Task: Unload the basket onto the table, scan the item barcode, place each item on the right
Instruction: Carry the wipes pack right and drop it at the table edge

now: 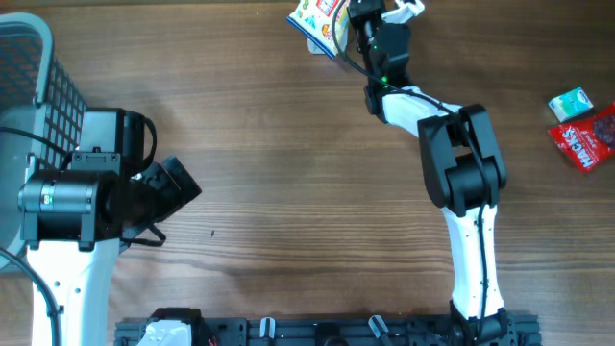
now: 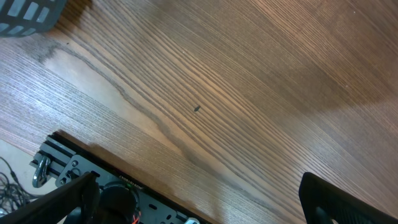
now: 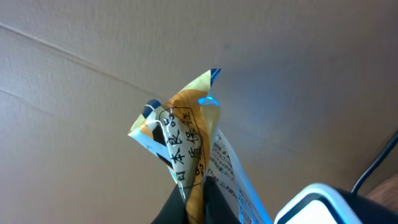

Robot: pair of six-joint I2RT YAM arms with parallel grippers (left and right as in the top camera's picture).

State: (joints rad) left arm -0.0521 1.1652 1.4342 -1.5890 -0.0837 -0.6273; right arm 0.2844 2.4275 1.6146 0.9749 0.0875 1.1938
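Right fingers [image 3: 173, 210] pinch snack packet [image 3: 181, 144]; left fingers [image 2: 57, 200] spread; basket [image 1: 58, 88] far left.

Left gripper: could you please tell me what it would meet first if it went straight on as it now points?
Most likely the bare wooden table, near a small dark speck; the left gripper is open and nothing shows between it and the wood, though depth is unclear.

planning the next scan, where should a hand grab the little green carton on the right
Probably from straight above, closing on the two short ends of the green carton: it looks to lie flat, and the red packet crowds its robot-facing side.
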